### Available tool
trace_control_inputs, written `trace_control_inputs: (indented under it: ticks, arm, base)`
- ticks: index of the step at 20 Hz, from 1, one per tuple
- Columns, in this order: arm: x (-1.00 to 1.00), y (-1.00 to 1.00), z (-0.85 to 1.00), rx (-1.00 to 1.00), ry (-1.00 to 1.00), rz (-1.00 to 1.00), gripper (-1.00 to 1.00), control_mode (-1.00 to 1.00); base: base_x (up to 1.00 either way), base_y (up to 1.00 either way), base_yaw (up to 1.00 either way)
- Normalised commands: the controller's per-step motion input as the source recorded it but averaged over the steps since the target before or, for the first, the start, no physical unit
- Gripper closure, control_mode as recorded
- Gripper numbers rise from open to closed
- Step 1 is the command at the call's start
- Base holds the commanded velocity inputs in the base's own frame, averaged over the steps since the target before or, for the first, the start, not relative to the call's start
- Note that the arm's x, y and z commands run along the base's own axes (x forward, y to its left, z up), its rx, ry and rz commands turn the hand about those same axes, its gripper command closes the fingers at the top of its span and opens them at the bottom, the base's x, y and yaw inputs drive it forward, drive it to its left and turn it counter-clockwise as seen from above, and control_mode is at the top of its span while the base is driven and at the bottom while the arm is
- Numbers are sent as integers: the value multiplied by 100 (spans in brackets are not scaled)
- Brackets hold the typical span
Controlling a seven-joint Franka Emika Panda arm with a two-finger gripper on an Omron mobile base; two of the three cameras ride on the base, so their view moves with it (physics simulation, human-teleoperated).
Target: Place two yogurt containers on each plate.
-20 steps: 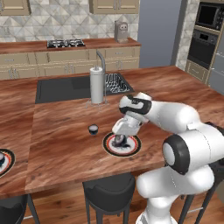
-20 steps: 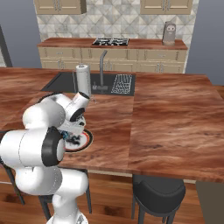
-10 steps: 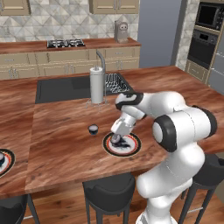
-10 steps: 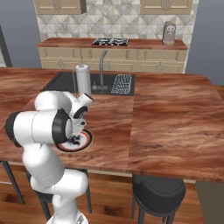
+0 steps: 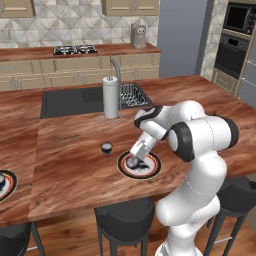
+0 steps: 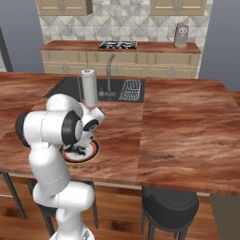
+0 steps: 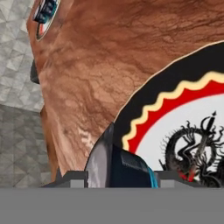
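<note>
Landmark: the near plate (image 5: 140, 165), on the wooden counter (image 5: 70, 160) in front of the robot's base.

Left base view
- Gripper (image 5: 134, 161): low over the near plate's left half, with a yogurt container (image 5: 132, 162) at its tip, at or just above the plate face.
- Loose container (image 5: 106, 148): a 2nd cup stands on bare counter, just left of the near plate and apart from its rim.
- Far plate (image 5: 6, 183): well to the left of the near plate, at the picture's edge; a dark cup seems to sit on it, but how many I cannot tell.
- Paper-towel roll (image 5: 111, 97): upright behind the near plate, beside the sink (image 5: 70, 100).

Right base view
- Near plate (image 6: 89, 151): partly hidden by the arm; the cup and the fingers are hidden behind the arm.

Hand view
- Container (image 7: 120, 168): dark body with a pale top, between the finger tips at the bottom of the view, over the near plate's (image 7: 183, 109) black rim and red ring.
- Far plate (image 7: 46, 13): small, in the top corner, well apart from the near plate.
- Hand state: jaws wide apart, about the cup's width, pinching the cup.

Progress, as a judgement
- Done: perhaps 1 cup on the far plate; 1 cup arriving on the near plate, not yet let go.
- Left: release this cup, fetch the loose cup, and fill whatever the far plate lacks.
</note>
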Motion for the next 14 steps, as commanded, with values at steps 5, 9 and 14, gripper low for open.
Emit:
trace_control_inputs:
  ticks: [5, 9, 14]
  arm:
    - [3, -1, -4, 8, 0, 2, 100, -100]
    - [19, -3, 0, 0, 0, 0, -100, -100]
    - [3, 0, -4, 0, 0, 0, -100, -100]
  base:
    - [0, 0, 0]
    - [0, 0, 0]
    - [0, 0, 0]
